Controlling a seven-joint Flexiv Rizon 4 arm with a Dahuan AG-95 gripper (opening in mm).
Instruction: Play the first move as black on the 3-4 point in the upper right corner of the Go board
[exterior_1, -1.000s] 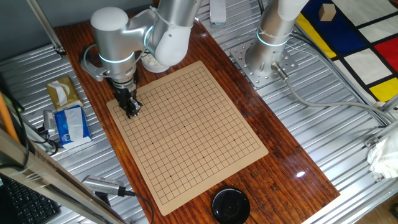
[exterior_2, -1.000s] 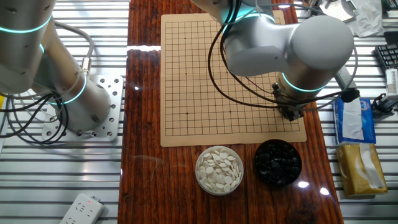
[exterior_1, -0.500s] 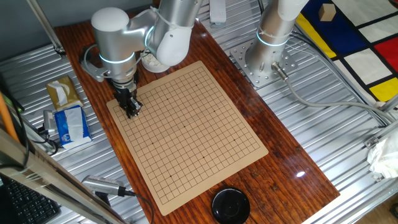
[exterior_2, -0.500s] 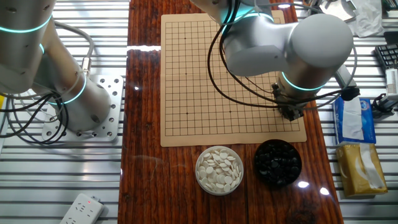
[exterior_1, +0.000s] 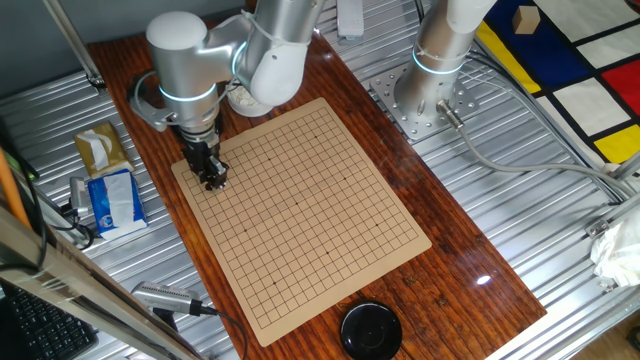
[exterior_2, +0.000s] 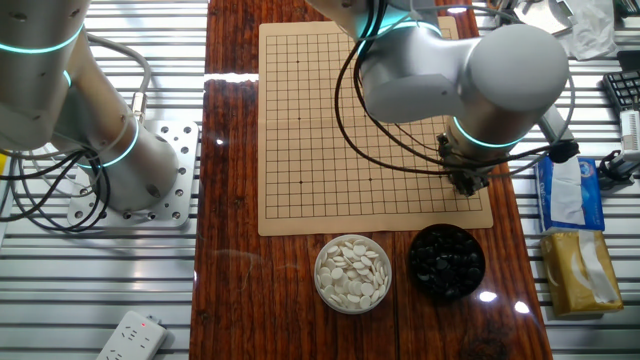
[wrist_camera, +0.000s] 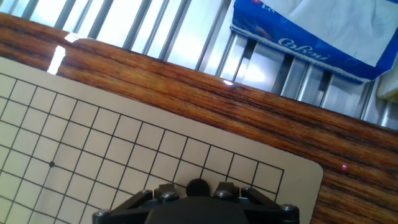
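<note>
Black stone (wrist_camera: 198, 186) sits free beneath your hand's (wrist_camera: 198, 198) open fingers, on the board (wrist_camera: 124, 155) near its corner. Released off the crossing (exterior_1: 217, 186), a stone settles a line astray, or skids on the smooth board.

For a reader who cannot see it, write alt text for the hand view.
A small black stone sits beneath the open gripper fingers, on a corner of the tan Go board. Beyond the board lie a wooden table and a blue tissue pack.
</note>
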